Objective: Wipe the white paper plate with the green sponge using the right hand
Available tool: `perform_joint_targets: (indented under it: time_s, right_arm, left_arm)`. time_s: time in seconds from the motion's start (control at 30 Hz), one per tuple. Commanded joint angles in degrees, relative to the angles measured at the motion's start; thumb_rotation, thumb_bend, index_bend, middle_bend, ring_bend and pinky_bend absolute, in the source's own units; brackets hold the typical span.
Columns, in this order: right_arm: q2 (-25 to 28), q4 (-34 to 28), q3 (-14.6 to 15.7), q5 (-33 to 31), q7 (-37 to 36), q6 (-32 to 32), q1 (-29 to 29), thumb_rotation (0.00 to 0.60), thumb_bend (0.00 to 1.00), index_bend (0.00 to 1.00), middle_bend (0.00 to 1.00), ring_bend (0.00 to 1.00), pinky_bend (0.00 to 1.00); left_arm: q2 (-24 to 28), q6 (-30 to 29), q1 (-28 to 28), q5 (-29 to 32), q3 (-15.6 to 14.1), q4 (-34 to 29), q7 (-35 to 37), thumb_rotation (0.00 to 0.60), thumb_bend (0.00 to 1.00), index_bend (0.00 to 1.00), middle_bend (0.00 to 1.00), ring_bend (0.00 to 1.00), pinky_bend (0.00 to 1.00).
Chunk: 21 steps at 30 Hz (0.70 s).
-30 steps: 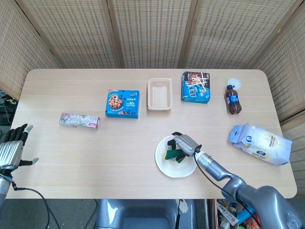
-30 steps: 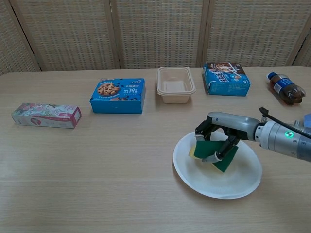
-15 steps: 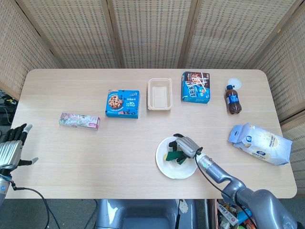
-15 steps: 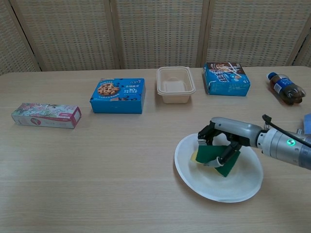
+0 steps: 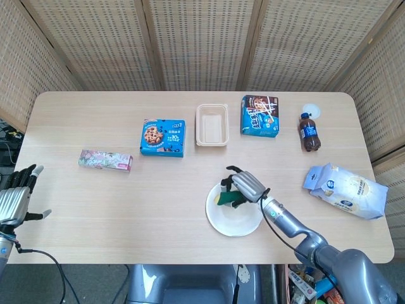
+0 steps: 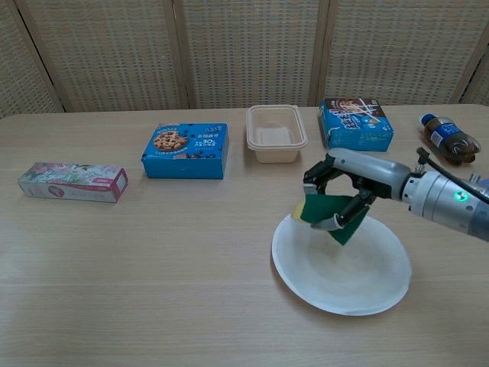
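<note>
left hand (image 5: 16,196): nearest us in the head view, at the table's left edge; we see its fingers apart and nothing in them. it has no part in this job.
white paper plate (image 6: 359,279): it lies flat on the table (image 6: 153,267) toward the near right. we see most of its face bare, and we cannot tell from here whether any dirt is left on it.
green sponge (image 6: 330,215): pinched at the plate's far-left rim, its yellow underside just showing at the left. we judge it is being lifted off the rim.
right hand (image 6: 340,191): its fingers are curled over the top of the sponge with the thumb under the near edge, so we read it as gripping the sponge firmly.
step in hand: we judge we are finishing the wipe, lifting the sponge off the plate's far rim.
next move: we would carry the sponge away from the plate, toward the far right, lifting clear so the plate does not slide or tip.
beyond the plate: a beige tray (image 6: 276,132), a blue cookie box (image 6: 186,150), a second blue box (image 6: 356,124), a cola bottle (image 6: 447,138) and a floral packet (image 6: 72,181) stand well apart from our work.
</note>
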State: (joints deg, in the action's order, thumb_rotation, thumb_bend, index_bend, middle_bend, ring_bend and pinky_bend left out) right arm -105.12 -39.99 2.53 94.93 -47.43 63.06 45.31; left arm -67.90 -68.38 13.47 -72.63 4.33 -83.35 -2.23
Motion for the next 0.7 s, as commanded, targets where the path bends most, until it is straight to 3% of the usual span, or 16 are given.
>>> perform_joint_targets:
  time_s: [0.03, 0.23, 0.4, 0.57, 0.67, 0.7]
  right_arm:
    - [2.1, -2.0, -1.7, -0.1, 1.0, 1.2, 1.3, 0.6, 0.74, 0.66, 0.66, 0.5, 0.1]
    - [5.4, -4.5, -3.8, -2.8, 5.8, -3.8, 3.1, 0.6, 0.74, 0.66, 0.66, 0.5, 0.1]
    - [9.0, -5.8, -4.7, -8.0, 18.9, -17.5, 5.6, 0.6, 0.74, 0.66, 0.64, 0.45, 0.1]
    - [10.3, -5.7, -5.5, -13.2, 32.2, -26.5, 6.7, 0.6, 0.72, 0.66, 0.54, 0.37, 0.1]
    - [9.8, -4.9, -5.9, -16.5, 39.1, -30.3, 6.7, 0.6, 0.56, 0.54, 0.37, 0.26, 0.09]
    - [9.8, -4.8, -6.0, -17.6, 40.9, -31.6, 6.8, 0.6, 0.46, 0.45, 0.28, 0.19, 0.08]
  left_arm:
    - [0.1, -0.1, -0.1, -0.1, 0.0, -0.1, 0.1, 0.6, 0.0, 0.0, 0.0, 0.0, 0.0]
    - [0.2, -0.3, -0.1, -0.3, -0.1, -0.3, 0.3, 0.6, 0.0, 0.0, 0.0, 0.0, 0.0]
    - [0.3, -0.2, -0.1, -0.3, -0.1, -0.3, 0.2, 0.6, 0.0, 0.0, 0.0, 0.0, 0.0]
    - [0.3, 0.0, -0.1, 0.0, 0.0, -0.3, 0.2, 0.6, 0.0, 0.0, 0.0, 0.0, 0.0]
    - [0.4, 0.2, 0.0, 0.2, 0.1, -0.2, 0.4, 0.6, 0.0, 0.0, 0.0, 0.0, 0.0]
    - [0.4, 0.3, 0.0, 0.2, 0.1, -0.1, 0.4, 0.6, 0.0, 0.0, 0.0, 0.0, 0.0]
